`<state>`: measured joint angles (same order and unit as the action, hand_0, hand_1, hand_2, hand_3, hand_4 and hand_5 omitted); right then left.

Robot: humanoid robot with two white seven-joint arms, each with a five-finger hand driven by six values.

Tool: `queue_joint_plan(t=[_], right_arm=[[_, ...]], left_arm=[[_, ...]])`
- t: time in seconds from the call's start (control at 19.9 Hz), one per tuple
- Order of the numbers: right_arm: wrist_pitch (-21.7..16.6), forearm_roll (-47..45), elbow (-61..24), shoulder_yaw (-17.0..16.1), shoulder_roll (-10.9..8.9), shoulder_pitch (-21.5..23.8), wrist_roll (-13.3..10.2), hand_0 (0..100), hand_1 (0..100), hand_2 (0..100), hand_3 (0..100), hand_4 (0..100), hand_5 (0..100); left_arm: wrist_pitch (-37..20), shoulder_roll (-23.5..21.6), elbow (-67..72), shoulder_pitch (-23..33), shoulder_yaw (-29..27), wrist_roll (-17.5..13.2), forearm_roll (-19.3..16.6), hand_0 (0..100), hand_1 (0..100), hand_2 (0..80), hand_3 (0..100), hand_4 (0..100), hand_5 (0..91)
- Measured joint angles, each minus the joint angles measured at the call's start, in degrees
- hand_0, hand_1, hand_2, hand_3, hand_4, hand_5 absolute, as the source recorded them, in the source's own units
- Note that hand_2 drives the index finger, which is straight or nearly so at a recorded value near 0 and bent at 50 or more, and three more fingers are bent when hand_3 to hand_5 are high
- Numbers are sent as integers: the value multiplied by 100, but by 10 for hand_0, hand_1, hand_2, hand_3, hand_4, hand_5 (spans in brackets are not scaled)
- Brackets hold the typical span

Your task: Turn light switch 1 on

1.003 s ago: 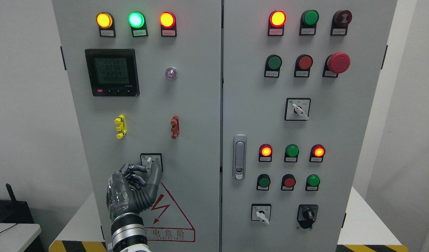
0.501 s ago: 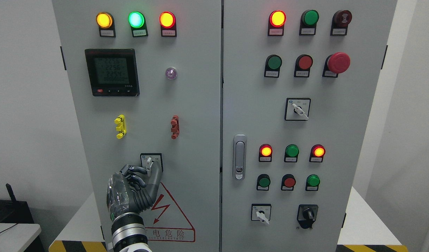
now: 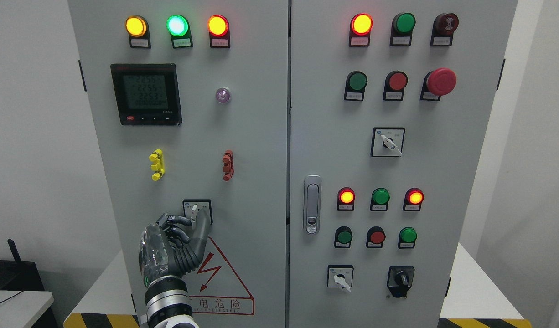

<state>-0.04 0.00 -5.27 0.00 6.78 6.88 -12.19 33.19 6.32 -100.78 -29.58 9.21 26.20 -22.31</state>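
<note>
A small rotary selector switch (image 3: 194,209) with a white lever sits in a black-framed plate low on the left door of the grey cabinet (image 3: 252,150). The lever points roughly upward. My left hand (image 3: 194,221) comes up from the bottom edge. Its curled fingers (image 3: 179,221) and thumb pinch the lower part of the lever. The hand covers the lower half of the switch plate. The right arm does not show.
Above the switch are a yellow clip (image 3: 157,164), a red clip (image 3: 227,165), a digital meter (image 3: 146,94) and three lit lamps. A red warning triangle (image 3: 225,284) is below. The right door holds a latch handle (image 3: 312,204), push buttons, an emergency stop (image 3: 441,82) and more selector switches (image 3: 387,142).
The hand stays at the switch in the same pose and the lever has not visibly turned. Only the meter digits differ.
</note>
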Motion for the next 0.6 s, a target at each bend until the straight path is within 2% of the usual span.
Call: queue_joint_plan(t=[0.4,0.6], right_arm=[[0,0,0,0,0,0,0,120,389,0,0,0,0],[0,0,0,0,0,0,0,120,389,0,0,0,0]], left_arm=[[1,3,-1,-9,1,-8,-1,433,423,598,936,925,845],[34,5,-2,-12,9,-19,-5,492,460,596,936,923,847]])
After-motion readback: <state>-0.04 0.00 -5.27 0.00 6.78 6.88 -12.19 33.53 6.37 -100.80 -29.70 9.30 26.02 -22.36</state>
